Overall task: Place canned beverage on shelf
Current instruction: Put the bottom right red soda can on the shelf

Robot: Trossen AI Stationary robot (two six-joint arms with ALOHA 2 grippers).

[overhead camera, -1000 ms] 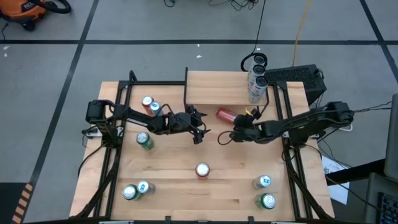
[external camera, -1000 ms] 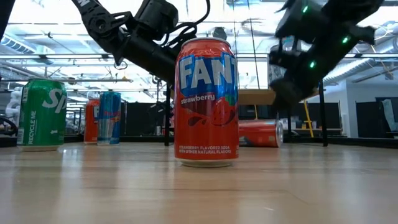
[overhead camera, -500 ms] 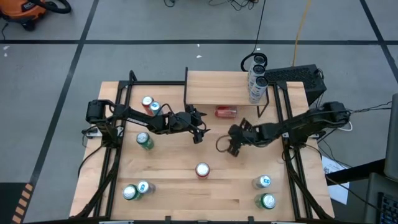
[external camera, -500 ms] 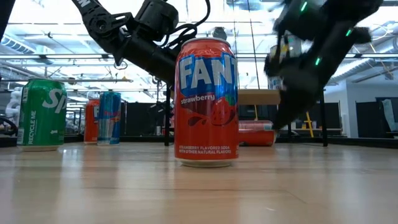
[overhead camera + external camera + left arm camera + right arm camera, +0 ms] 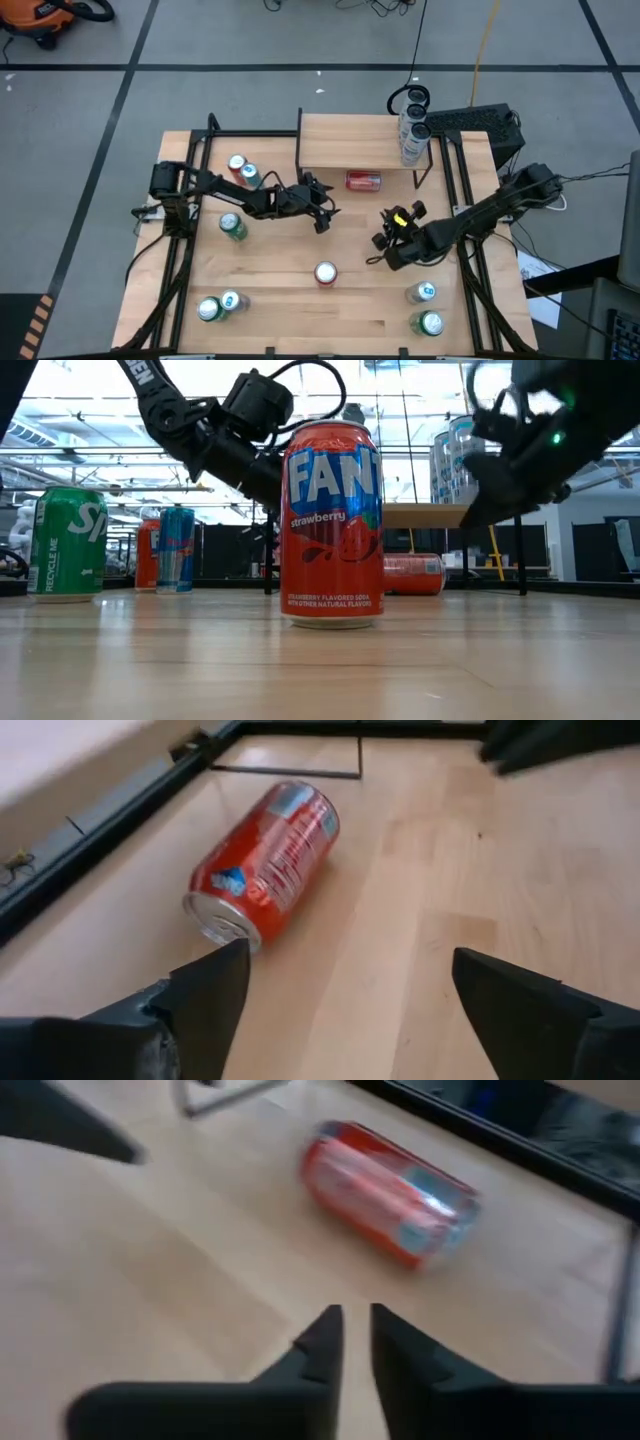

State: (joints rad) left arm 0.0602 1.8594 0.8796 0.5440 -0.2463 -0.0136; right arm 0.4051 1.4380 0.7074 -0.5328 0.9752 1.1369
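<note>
The high view, the low view and the wrist views all show how the red can actually lies. From above it is a short red bar on the tabletop at the front edge of the shelf, its long axis running across the table, parallel to that edge. The left wrist view shows the can on its side on the wood, silver lid end toward the camera. The right wrist view shows the can lying flat as well, with the black bar of a shelf leg behind it. The low view shows it lying on the table under the shelf board, half hidden behind an upright Fanta can.

The left gripper hovers near the can on the left, its fingers spread wide and holding nothing. The right gripper sits further toward the table's middle, well apart from the can; its fingers are nearly together, only a thin slit between them, and grasp nothing.

Three tall cans stand on the shelf's right end.
</note>
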